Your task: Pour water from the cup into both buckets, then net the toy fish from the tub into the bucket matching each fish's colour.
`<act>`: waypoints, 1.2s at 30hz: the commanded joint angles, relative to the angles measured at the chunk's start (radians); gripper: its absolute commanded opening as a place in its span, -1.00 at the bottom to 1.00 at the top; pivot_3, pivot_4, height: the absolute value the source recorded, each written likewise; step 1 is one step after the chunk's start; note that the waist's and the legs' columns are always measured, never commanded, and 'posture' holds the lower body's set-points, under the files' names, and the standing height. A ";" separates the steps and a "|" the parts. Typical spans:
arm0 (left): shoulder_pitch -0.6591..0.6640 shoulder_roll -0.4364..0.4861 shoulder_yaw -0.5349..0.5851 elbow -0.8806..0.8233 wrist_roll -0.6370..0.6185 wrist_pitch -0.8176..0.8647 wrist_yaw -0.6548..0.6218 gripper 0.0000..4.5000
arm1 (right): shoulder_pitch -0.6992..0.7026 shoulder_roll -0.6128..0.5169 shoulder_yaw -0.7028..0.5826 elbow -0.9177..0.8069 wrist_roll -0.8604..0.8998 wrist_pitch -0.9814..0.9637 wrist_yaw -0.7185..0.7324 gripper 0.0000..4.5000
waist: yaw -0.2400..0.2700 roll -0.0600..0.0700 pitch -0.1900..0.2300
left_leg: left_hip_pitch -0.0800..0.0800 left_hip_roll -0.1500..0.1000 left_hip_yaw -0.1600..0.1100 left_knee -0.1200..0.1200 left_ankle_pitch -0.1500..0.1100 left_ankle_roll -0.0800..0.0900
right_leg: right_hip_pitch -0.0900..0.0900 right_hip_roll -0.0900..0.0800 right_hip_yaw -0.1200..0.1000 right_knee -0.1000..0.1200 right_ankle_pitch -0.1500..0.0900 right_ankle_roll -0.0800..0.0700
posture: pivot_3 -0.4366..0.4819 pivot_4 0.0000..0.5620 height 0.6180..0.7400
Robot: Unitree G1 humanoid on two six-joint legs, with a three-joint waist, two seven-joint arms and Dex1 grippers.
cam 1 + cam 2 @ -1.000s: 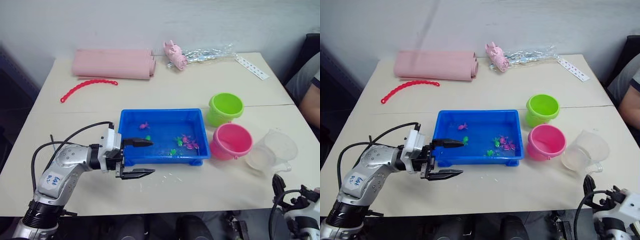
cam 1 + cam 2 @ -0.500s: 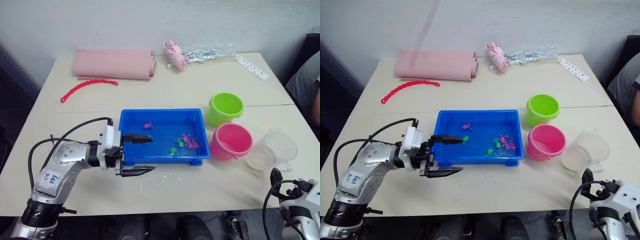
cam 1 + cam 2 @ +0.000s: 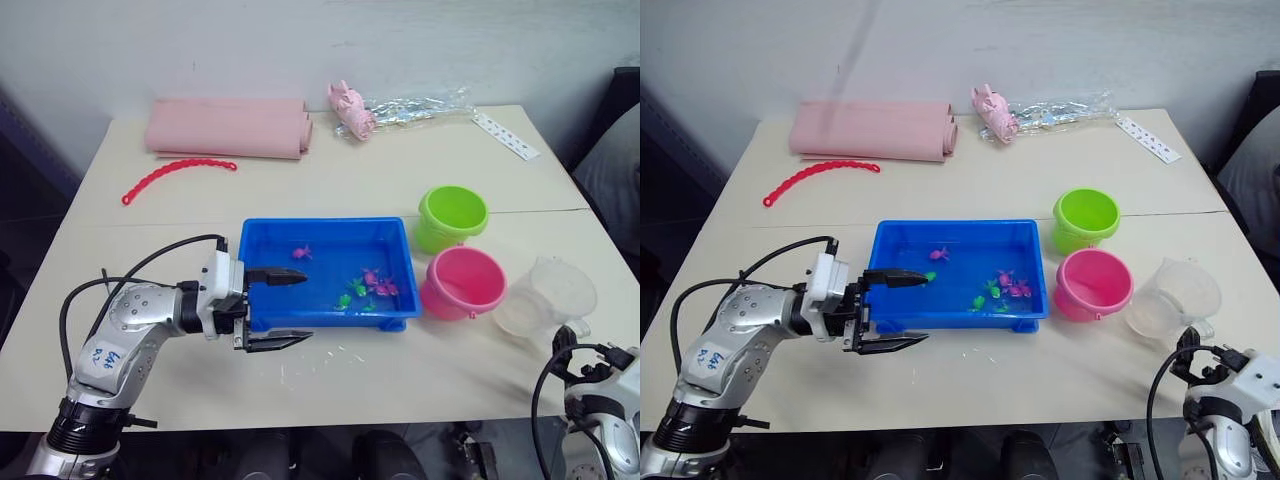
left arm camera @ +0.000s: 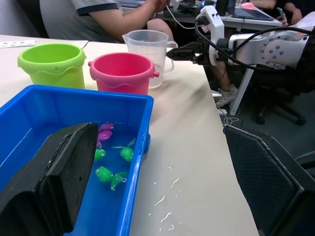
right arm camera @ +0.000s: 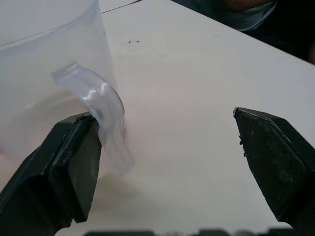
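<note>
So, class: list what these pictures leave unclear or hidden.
- Water level in the cup: clear walls, head views, unreadable.
- Exact fish count in the tub: the cluster overlaps; left tool's finger covers part in the left wrist view.
- Pink bucket handle: too thin to see.

You're looking at a bright-blue tub point(image 3: 262, 236) holding magenta and green toy fish point(image 3: 366, 290), a lime-green bucket point(image 3: 452, 217), a pink bucket point(image 3: 463, 283) and a clear cup point(image 3: 545, 298) on a cream table point(image 3: 350, 170). Each gripper has black fingers point(image 4: 59, 177).
</note>
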 commanded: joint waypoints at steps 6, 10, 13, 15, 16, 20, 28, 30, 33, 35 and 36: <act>0.001 -0.003 0.016 -0.027 0.005 -0.020 0.012 0.99 | -0.057 0.004 -0.025 -0.004 -0.001 0.057 -0.104 1.00 | 0.000 0.000 0.000 | 0.000 0.000 0.000 0.000 0.000 0.000 | 0.000 0.000 0.000 0.000 0.000 0.000 | -0.05 -0.47 1.00; -0.003 -0.004 0.014 -0.025 0.007 -0.022 0.013 0.99 | -0.098 0.020 -0.027 -0.023 0.028 0.099 -0.155 1.00 | -0.001 0.000 0.000 | 0.000 0.000 0.000 0.000 0.000 0.000 | 0.000 0.000 0.000 0.000 0.000 0.000 | -0.05 -0.47 1.00; -0.007 -0.005 0.013 -0.021 0.008 -0.024 0.012 0.99 | -0.119 0.027 -0.030 -0.024 0.025 0.112 -0.192 1.00 | -0.001 0.000 0.000 | 0.000 0.000 0.000 0.000 0.001 0.000 | -0.001 0.000 0.000 0.001 0.000 0.000 | -0.05 -0.47 1.00; -0.011 -0.007 0.010 -0.020 0.008 -0.024 0.014 0.99 | -0.133 0.029 -0.022 -0.018 0.017 0.111 -0.201 1.00 | -0.001 0.000 0.000 | 0.000 0.000 0.000 0.000 0.001 0.000 | -0.001 0.000 0.000 0.001 0.000 0.000 | -0.05 -0.47 1.00; -0.012 -0.008 0.007 -0.022 0.008 -0.023 0.016 0.99 | -0.143 0.032 -0.015 -0.011 0.013 0.106 -0.203 1.00 | -0.001 0.000 0.000 | -0.001 0.000 0.001 0.000 0.001 0.000 | -0.002 0.000 0.001 0.002 0.000 0.000 | -0.05 -0.47 1.00; -0.013 -0.014 0.000 -0.027 0.009 -0.022 0.017 0.99 | -0.174 0.038 0.000 0.019 -0.010 0.072 -0.204 1.00 | -0.002 0.000 0.000 | -0.002 0.000 0.002 0.000 0.001 0.000 | -0.005 0.000 0.002 0.005 0.000 0.000 | -0.05 -0.47 1.00; -0.006 -0.015 0.003 -0.031 0.011 -0.025 0.023 1.00 | -0.224 0.036 0.022 0.083 -0.045 0.003 -0.178 0.13 | -0.003 0.000 0.000 | -0.003 0.000 0.007 0.000 0.003 0.000 | -0.010 0.000 0.006 0.008 0.000 0.000 | -0.05 -0.47 1.00; -0.004 -0.015 0.004 -0.031 0.011 -0.027 0.025 1.00 | -0.233 0.034 0.027 0.089 -0.048 -0.017 -0.169 -0.28 | -0.003 0.000 0.000 | -0.003 0.000 0.007 0.000 0.003 0.000 | -0.010 0.000 0.006 0.008 0.000 0.000 | -0.05 -0.47 1.00; 0.002 -0.014 0.006 -0.032 0.012 -0.029 0.028 1.00 | -0.235 0.034 0.031 0.089 -0.051 -0.036 -0.159 -0.90 | -0.001 0.000 0.000 | -0.003 0.000 0.007 0.000 0.003 0.001 | -0.010 0.000 0.007 0.008 0.000 0.000 | -0.05 -0.47 1.00; 0.006 -0.014 0.007 -0.033 0.012 -0.031 0.029 1.00 | -0.235 0.035 0.029 0.086 -0.053 -0.041 -0.161 -0.98 | -0.002 0.000 0.000 | -0.003 0.000 0.007 0.000 0.003 0.001 | -0.010 0.000 0.007 0.008 0.000 0.000 | -0.05 -0.47 1.00; 0.007 -0.014 0.007 -0.033 0.011 -0.032 0.029 1.00 | -0.235 0.036 0.026 0.084 -0.058 -0.041 -0.167 -0.98 | -0.002 0.000 0.000 | -0.003 0.000 0.007 0.000 0.003 0.001 | -0.010 0.000 0.007 0.009 0.000 0.000 | -0.05 -0.47 1.00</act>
